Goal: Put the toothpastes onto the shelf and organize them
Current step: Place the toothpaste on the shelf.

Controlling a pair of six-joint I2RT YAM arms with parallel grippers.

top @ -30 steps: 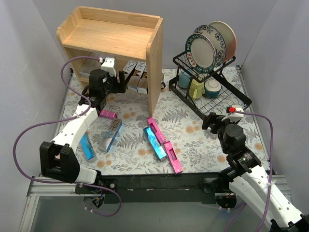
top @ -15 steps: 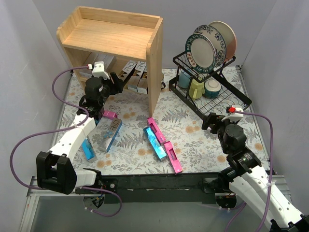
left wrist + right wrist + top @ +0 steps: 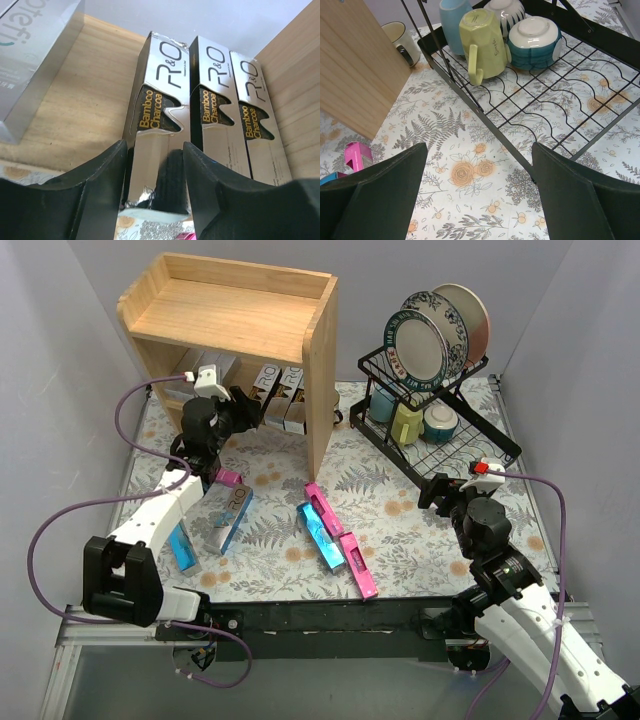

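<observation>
The left gripper (image 3: 154, 150) has narrow jaws around a silver box (image 3: 162, 90), so backing out could drag it off the shelf (image 3: 85, 105).

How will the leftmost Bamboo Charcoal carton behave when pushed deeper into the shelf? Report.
The leftmost Bamboo Charcoal carton is probably light and fairly stiff, though its crumpled near end suggests thin card that dents. Lying flat on the shelf board, it should slide rather than tip, perhaps rubbing its neighbour.
</observation>
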